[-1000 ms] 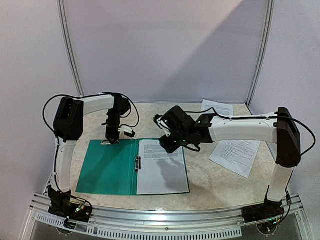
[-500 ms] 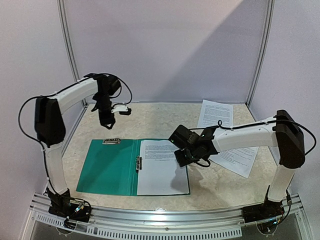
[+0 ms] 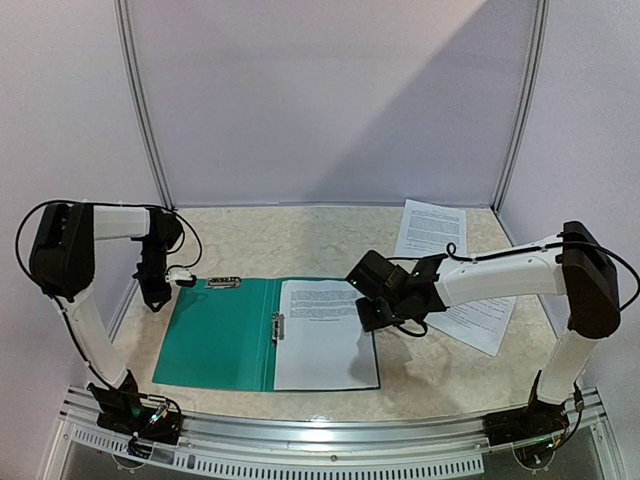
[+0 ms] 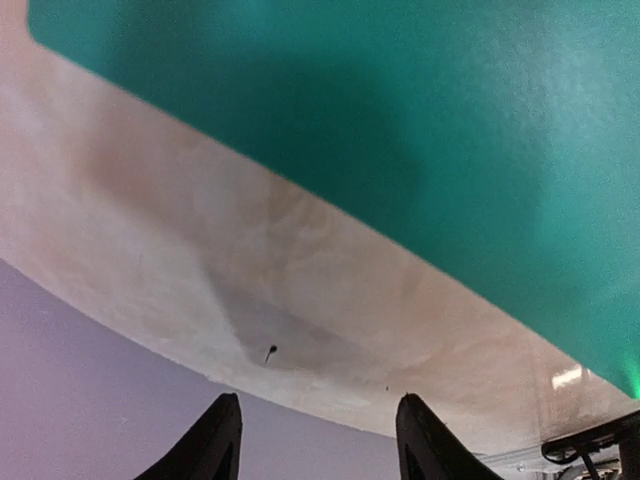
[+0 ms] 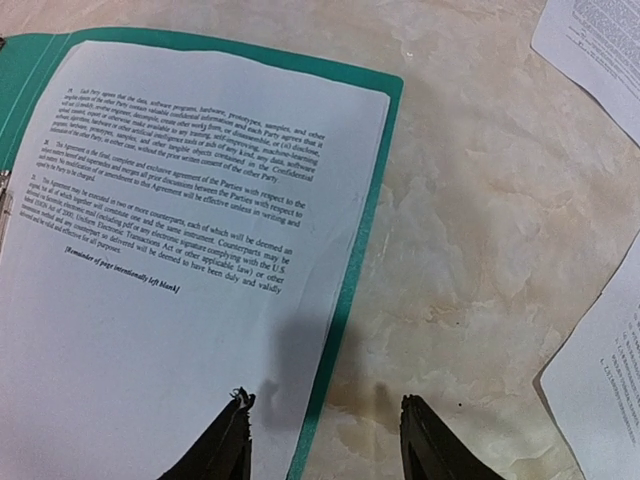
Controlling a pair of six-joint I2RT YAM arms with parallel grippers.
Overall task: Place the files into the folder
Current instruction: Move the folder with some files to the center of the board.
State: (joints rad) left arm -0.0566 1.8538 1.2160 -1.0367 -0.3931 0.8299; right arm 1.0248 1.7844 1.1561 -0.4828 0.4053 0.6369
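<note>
Files (image 3: 325, 345) — 1 inside the open folder (image 3: 215, 335); others outside

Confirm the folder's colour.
The folder is teal-green, and this shows best in the top external view.

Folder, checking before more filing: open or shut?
Open: the folder lies spread flat, a printed sheet on its right half.
</note>
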